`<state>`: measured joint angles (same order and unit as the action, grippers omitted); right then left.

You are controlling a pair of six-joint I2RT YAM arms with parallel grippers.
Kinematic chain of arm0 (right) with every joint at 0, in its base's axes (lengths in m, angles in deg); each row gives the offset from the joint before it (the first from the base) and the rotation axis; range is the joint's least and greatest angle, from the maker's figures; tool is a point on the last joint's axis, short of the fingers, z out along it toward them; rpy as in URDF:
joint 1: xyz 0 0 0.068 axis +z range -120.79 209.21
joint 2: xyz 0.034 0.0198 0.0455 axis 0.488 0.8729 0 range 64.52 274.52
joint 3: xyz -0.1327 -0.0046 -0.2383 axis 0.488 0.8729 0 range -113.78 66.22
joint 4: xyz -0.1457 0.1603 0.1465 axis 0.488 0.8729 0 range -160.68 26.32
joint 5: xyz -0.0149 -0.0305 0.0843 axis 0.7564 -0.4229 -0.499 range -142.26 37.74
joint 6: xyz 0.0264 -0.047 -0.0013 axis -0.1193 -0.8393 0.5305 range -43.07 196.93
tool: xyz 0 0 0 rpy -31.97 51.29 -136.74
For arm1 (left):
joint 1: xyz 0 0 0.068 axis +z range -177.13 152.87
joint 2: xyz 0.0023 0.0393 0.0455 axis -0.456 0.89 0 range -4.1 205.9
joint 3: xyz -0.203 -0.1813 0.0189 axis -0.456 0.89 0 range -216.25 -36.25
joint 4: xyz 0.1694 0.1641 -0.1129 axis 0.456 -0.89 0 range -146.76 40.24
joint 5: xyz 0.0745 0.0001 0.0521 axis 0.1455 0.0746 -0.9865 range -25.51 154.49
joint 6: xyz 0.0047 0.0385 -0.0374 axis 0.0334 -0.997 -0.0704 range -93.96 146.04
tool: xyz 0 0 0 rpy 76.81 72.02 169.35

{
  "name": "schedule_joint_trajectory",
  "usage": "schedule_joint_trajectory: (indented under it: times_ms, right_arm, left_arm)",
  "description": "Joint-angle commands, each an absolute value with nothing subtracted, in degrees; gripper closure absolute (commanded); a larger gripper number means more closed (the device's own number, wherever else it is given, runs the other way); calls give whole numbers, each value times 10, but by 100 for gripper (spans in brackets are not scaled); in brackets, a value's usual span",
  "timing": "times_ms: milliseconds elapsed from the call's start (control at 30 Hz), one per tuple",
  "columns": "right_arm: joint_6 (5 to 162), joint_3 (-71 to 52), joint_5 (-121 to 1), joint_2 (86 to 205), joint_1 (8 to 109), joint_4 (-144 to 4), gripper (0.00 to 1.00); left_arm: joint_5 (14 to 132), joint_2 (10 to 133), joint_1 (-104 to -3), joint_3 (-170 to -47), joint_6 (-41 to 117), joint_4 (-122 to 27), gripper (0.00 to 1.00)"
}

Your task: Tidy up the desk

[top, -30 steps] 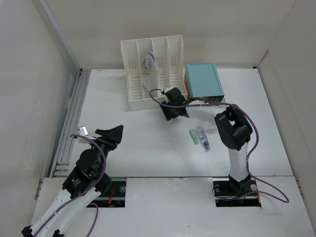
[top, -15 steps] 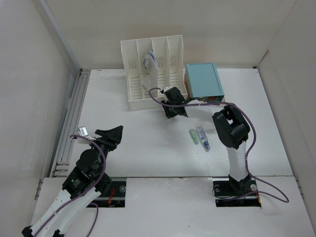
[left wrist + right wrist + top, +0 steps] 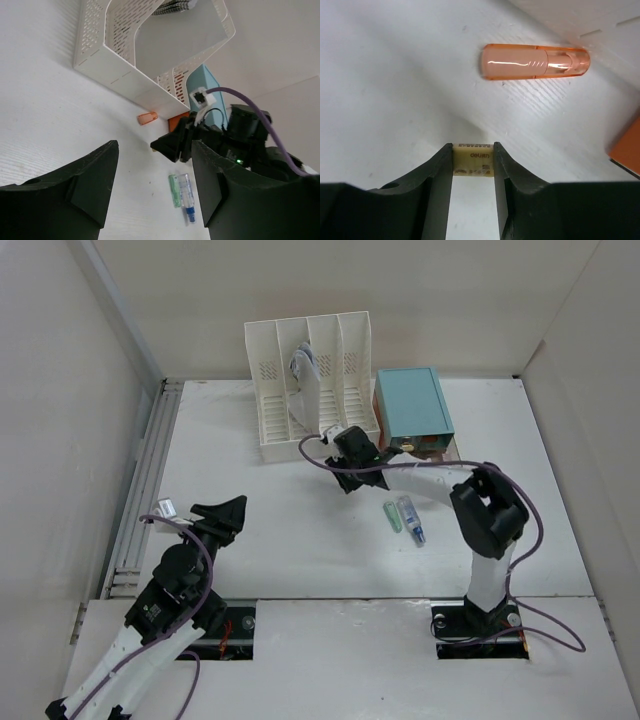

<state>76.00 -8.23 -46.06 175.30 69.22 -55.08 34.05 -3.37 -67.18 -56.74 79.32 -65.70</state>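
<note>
Right gripper (image 3: 473, 149) is narrow, pinching a small cream block with printed lettering (image 3: 473, 161). We see only the block's top end; the rest is hidden between the black fingers (image 3: 434, 175). Just beyond it a translucent orange plastic tube (image 3: 535, 61) lies flat, just beside the foot of the white perforated slotted file rack (image 3: 310, 380). We cannot tell if the two touch. An orange flat piece (image 3: 626, 149) is cut off at the wrist view's right border, and we cannot tell what it is. A greyish item (image 3: 304, 366) stands in one rack slot, too unclear to name.

Left gripper (image 3: 226, 510) is spread wide with nothing in it, at the near-left, well apart from everything else.

Counts:
- one rack
- one teal-topped box (image 3: 412, 403), just right of the rack
- one orange tube
- two small tubes side by side, one green (image 3: 392, 516) and one clear with a blue end (image 3: 411, 519)

All of it sits on the matte white desk (image 3: 280, 550), which spreads under both arms. The desk has grey rails (image 3: 143, 480) on its left edge and pale plain walls (image 3: 60, 390) around it.
</note>
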Motion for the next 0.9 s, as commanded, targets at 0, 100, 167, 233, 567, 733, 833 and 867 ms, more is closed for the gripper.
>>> schedule_joint_trajectory:
  times_ms: [0,100,167,233,567,733,833,867]
  right_arm:
    - [697,-84,-470,1667,709,-537,88]
    - [667,-79,-485,1611,709,-530,91]
    - [647,-73,-474,1577,709,-530,93]
    - [641,-73,-445,1559,709,-523,93]
    - [619,-67,-327,1475,580,-470,98]
    - [619,-28,-322,1433,545,-469,98]
    - [619,-17,-322,1418,537,-455,99]
    - [619,-17,-327,1411,529,-455,99]
  left_arm:
    - [333,-45,-673,-586,782,-643,43]
    - [338,-45,-673,-580,782,-636,43]
    - [344,-45,-673,-580,782,-629,43]
    - [344,-45,-673,-580,782,-629,43]
    - [350,-45,-673,-580,777,-629,43]
    - [355,-38,-673,-580,777,-624,43]
    - [360,-33,-673,-580,777,-618,43]
    - [360,-33,-673,-580,777,-618,44]
